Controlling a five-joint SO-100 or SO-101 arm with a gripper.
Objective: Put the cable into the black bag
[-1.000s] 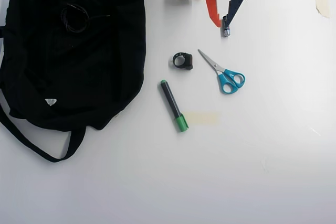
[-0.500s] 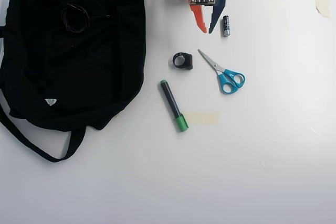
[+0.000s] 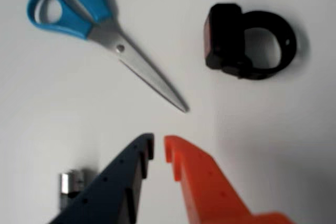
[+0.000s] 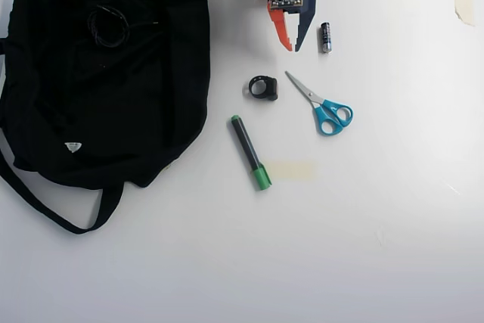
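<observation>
The cable (image 4: pixel 108 26) lies as a small black coil on top of the black bag (image 4: pixel 151 111), which fills the upper left of the overhead view. My gripper (image 4: pixel 292 48) is at the top centre of that view, well to the right of the bag and cable. Its orange and dark blue jaws are shut, with only a sliver of gap and nothing between them. In the wrist view the gripper (image 3: pixel 159 146) points at bare white table; neither bag nor cable shows there.
Blue-handled scissors (image 4: pixel 321 104) (image 3: pixel 105 30), a small black ring-shaped piece (image 4: pixel 264 87) (image 3: pixel 247 43) and a green-capped marker (image 4: pixel 250 152) lie below the gripper. A small battery (image 4: pixel 325 37) (image 3: pixel 71 184) sits beside the dark blue finger. Tape patches (image 4: pixel 290 170) mark the table.
The jaws are shut, as they were before. The gripper has come lower and moved slightly left, away from the battery, which stays where it was.
</observation>
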